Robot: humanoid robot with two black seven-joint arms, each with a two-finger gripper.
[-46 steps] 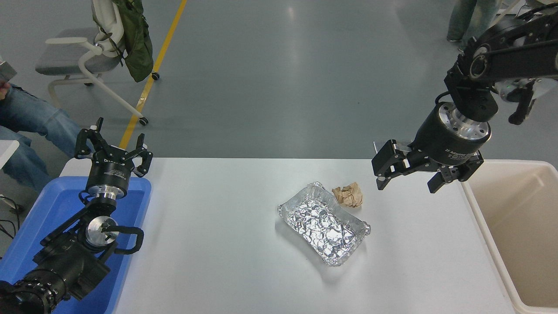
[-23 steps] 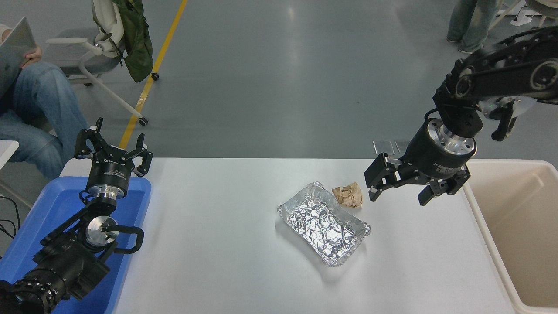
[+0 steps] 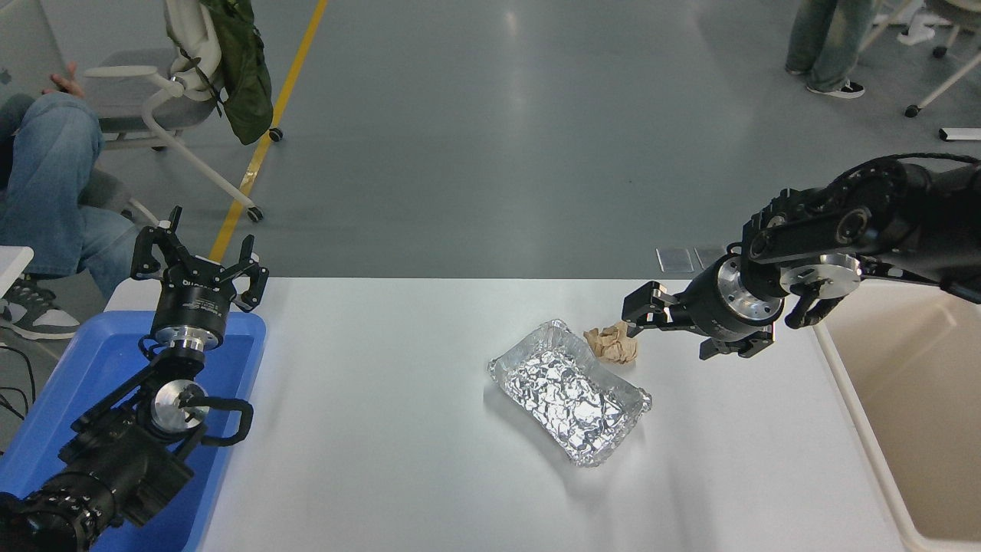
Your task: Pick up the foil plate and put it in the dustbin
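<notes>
Nothing is accomplished yet: the shiny crinkled silver foil plate (image 3: 569,392) is lying untouched mid-table, well left of the large beige plastic dustbin (image 3: 858,399). The right gripper (image 3: 668,328) is hanging with jaws spread and empty, just right of and beyond the plate's far corner, beside a crumpled brown paper ball (image 3: 612,343). Grasping, carrying and dropping are all remaining.
</notes>
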